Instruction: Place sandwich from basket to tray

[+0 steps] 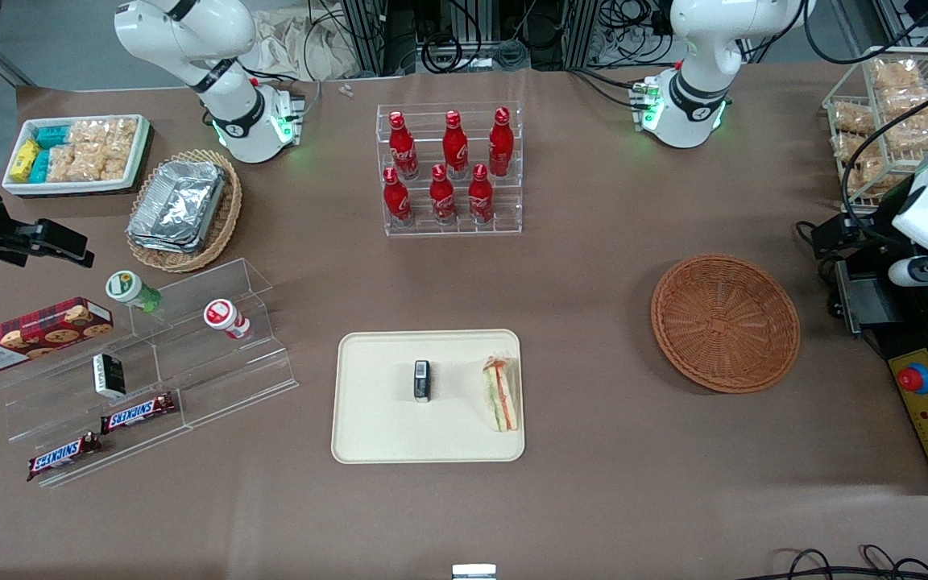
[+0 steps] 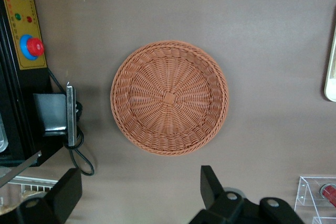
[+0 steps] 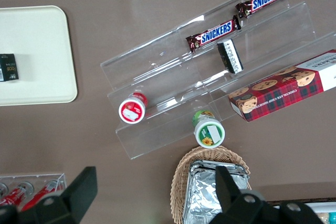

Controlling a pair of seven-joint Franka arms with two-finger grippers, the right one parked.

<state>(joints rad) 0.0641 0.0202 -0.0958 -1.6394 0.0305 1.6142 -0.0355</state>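
Observation:
The sandwich [image 1: 501,393], a clear-wrapped wedge with red and green filling stripes, lies on the cream tray [image 1: 375,435] near the tray's edge toward the working arm. The round orange-brown basket [image 1: 725,322] stands empty on the table, apart from the tray. In the left wrist view the same basket [image 2: 169,97] shows from straight above with nothing in it, and a sliver of the tray [image 2: 331,77] shows beside it. My gripper [image 2: 137,190] hangs high above the table beside the basket, open, with nothing between its black fingers [image 2: 209,183].
A small black box [image 1: 422,380] lies mid-tray. A rack of red bottles [image 1: 449,169] stands farther from the camera. A control box with a red button [image 1: 915,379] sits past the basket. Acrylic steps with snacks [image 1: 142,362] lie toward the parked arm's end.

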